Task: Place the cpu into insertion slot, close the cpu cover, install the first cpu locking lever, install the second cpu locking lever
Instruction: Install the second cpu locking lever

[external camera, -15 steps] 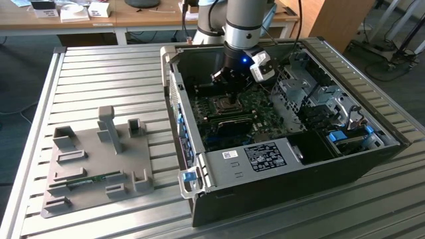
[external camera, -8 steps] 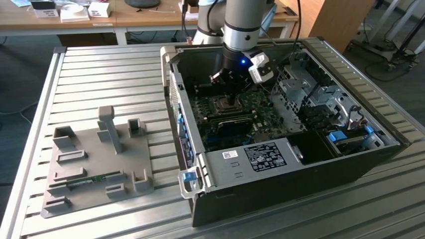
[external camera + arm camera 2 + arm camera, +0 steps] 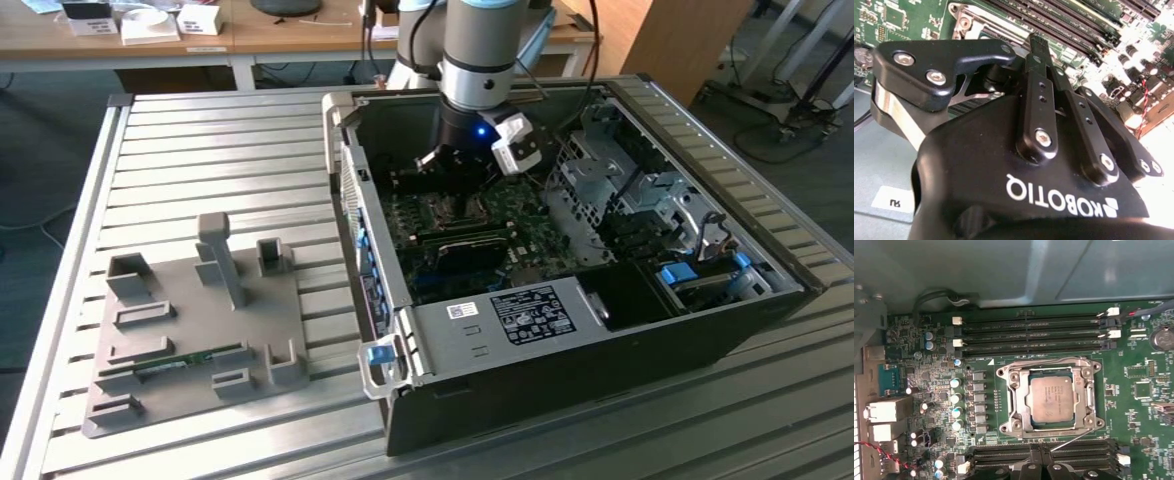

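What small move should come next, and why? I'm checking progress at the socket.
Probably nudge the tool onto the thin lever and press it down: the cpu already sits under the seemingly closed cpu cover, while that lever angles free beside the socket.

In the exterior view the arm hides the insertion slot (image 3: 1050,399); in the second wrist view the gripper (image 3: 1036,47) body perhaps covers it too.

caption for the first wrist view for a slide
Cpu seated in the insertion slot with the cpu cover down around it, gripper at the socket's edge.
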